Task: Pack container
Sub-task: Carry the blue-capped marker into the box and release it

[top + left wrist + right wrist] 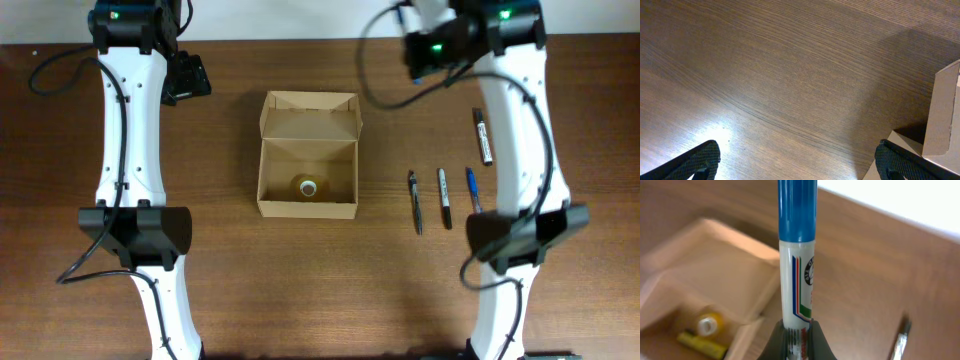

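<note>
1. step in hand: right gripper (pixel 797 330) holds a blue-capped marker (pixel 797 270) crosswise, short of the container (pixel 308 155), open-lidded at mid-table.
2. right jaws clenched on the marker's middle; left gripper (pixel 796 150) gapes empty beside the container.
3. next: swing over the opening, release beside something yellow, perhaps a highlighter (pixel 306 185).

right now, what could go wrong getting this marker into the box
The right claw pinches the marker only around its middle, so it could tip or slip. It may also catch the box rim or open flap, or land askew on the yellow items inside.
</note>
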Robot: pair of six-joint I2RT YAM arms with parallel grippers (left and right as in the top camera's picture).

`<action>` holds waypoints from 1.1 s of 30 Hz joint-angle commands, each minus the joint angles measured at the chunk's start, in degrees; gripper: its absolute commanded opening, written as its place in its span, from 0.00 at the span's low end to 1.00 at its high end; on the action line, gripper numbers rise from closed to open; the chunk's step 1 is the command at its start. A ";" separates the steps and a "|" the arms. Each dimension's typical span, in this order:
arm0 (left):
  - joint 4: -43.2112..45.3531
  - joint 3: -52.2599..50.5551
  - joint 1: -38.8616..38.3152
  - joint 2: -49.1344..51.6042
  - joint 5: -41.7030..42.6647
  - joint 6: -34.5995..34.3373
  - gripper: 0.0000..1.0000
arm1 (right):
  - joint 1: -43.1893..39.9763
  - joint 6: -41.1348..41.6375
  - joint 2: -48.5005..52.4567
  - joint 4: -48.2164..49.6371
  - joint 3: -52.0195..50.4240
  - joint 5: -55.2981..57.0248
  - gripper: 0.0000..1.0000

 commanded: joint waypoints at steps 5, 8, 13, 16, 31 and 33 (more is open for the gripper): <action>-0.09 1.07 0.28 0.09 0.20 0.70 1.00 | 11.13 -20.37 0.90 -6.54 -0.55 0.90 0.04; -0.09 1.07 0.28 0.09 0.20 0.70 1.00 | 14.34 -25.09 1.03 -7.89 -2.89 0.90 0.04; -0.09 1.07 0.28 0.09 0.20 0.70 1.00 | 18.43 -27.56 1.07 -7.32 -8.87 0.90 0.04; -0.09 1.07 0.31 0.09 0.20 0.70 1.00 | 20.28 -27.52 1.09 -4.28 -15.23 0.83 0.04; -0.09 1.07 0.31 0.09 0.20 0.70 1.00 | 21.92 -21.73 1.09 13.57 -40.94 2.08 0.04; -0.09 1.07 0.28 0.09 0.20 0.70 1.00 | 21.90 -20.63 1.14 16.33 -42.88 3.02 0.04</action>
